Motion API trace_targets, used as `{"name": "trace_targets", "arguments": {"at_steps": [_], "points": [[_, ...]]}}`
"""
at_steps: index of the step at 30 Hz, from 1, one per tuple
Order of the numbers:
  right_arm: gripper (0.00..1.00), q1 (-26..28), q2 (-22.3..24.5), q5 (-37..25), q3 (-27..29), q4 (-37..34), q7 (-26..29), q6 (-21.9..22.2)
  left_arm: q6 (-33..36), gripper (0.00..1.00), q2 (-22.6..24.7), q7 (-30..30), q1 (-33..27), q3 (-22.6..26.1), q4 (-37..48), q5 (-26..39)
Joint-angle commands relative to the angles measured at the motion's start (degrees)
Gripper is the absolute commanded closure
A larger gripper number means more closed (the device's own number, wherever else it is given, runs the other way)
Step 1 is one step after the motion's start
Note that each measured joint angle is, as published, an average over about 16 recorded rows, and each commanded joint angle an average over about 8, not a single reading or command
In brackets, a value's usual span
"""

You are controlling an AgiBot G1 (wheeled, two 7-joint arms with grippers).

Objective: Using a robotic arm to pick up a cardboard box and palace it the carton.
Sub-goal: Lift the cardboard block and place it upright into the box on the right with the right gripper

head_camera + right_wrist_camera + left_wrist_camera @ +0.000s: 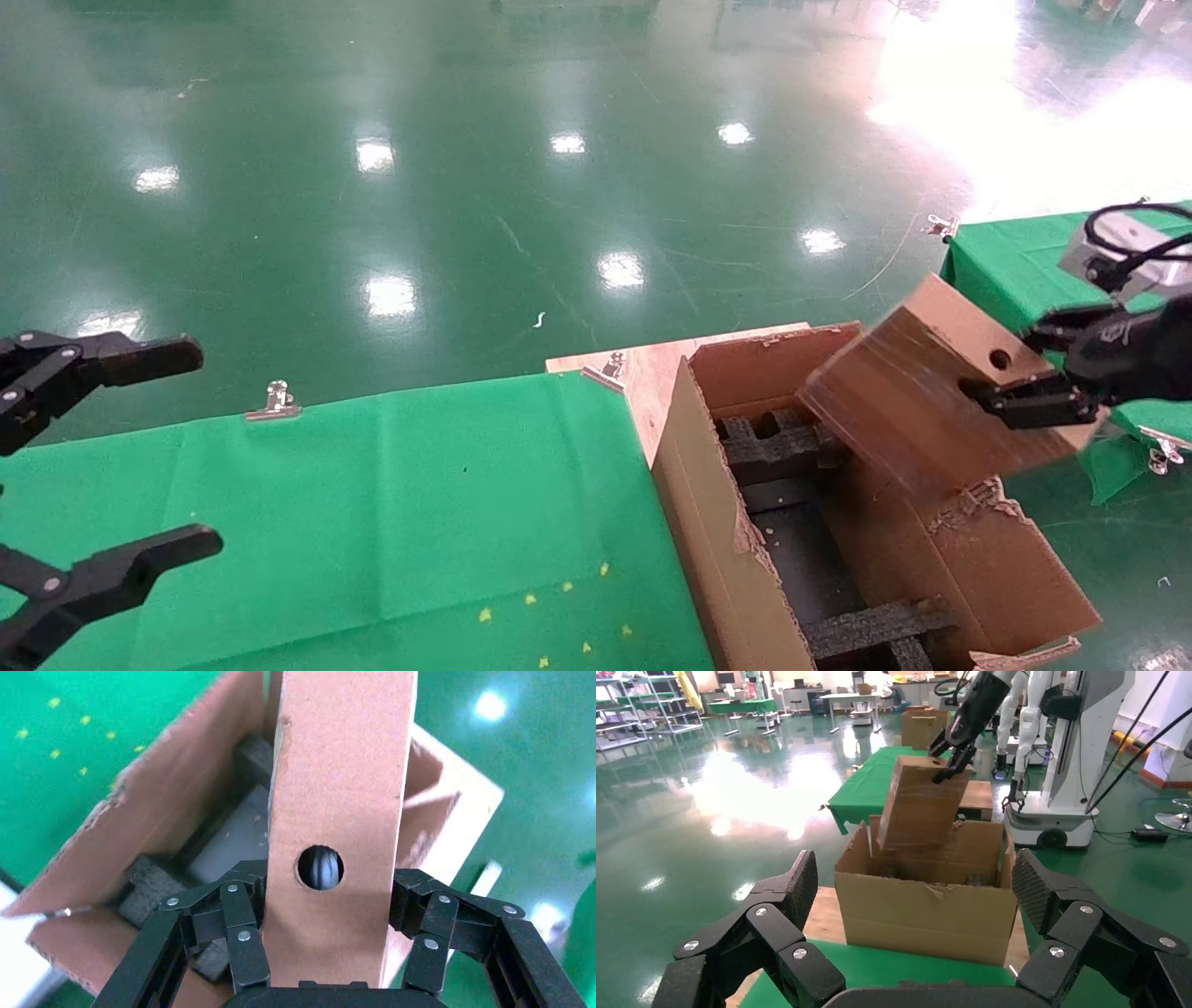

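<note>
Head view: the right claw (1029,396) comes in from 3 o'clock and grips the cardboard box (931,391), which hangs tilted above the far end of the carton (708,522), its round hole facing up near the fingers. The robotic arm (1131,349) behind it is cut off at the edge, with only its black wrist and silver camera box showing. Inside the carton, black foam inserts (875,629) show at the near and far ends; the box hides part of the far one. The carton sits on a wooden board (643,368) beside the green tabletop (372,522). At 9 o'clock the left claw (93,466) hovers over the tabletop's edge, spread wide and empty — its arm is out of frame.

Left wrist view: the left claw's fingers (772,913) stand wide apart at 6 o'clock. Beyond them the carton (926,913) stands with the cardboard box (919,804) tilted above it, its lower end visible above the carton's near wall. The right claw (951,752) pinches its top edge at 12 o'clock.

Right wrist view: the right claw (327,913) is clamped on the cardboard box (341,776) from both sides — the box fills the middle and hides the fingertips. Through its hole something dark shows, hard to make out. Below lies the open carton (140,822).
</note>
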Motion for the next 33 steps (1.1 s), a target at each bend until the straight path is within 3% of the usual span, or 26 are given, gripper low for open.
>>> {"name": "trace_targets", "arguments": {"at_steps": [1, 7, 21, 33], "points": [[1.00, -1.04, 1.03, 0.12, -0.51, 0.63, 4.19, 2.01, 0.00, 0.00, 0.00, 0.00, 0.00, 0.00, 0.00, 0.00], [1.00, -2.27, 3.07, -0.16, -1.48, 2.34, 12.13, 5.44, -0.01, 0.00, 0.00, 0.00, 0.01, 0.00, 0.01, 0.00], [1.00, -2.91, 2.88, -0.32, -1.85, 2.03, 12.86, 5.99, -0.01, 0.00, 0.00, 0.01, 0.01, 0.00, 0.01, -0.01], [1.00, -8.18, 2.97, -0.94, -4.96, 3.76, 25.12, 13.86, -0.01, 0.00, -0.01, 0.01, 0.01, 0.00, 0.01, -0.01]]}}
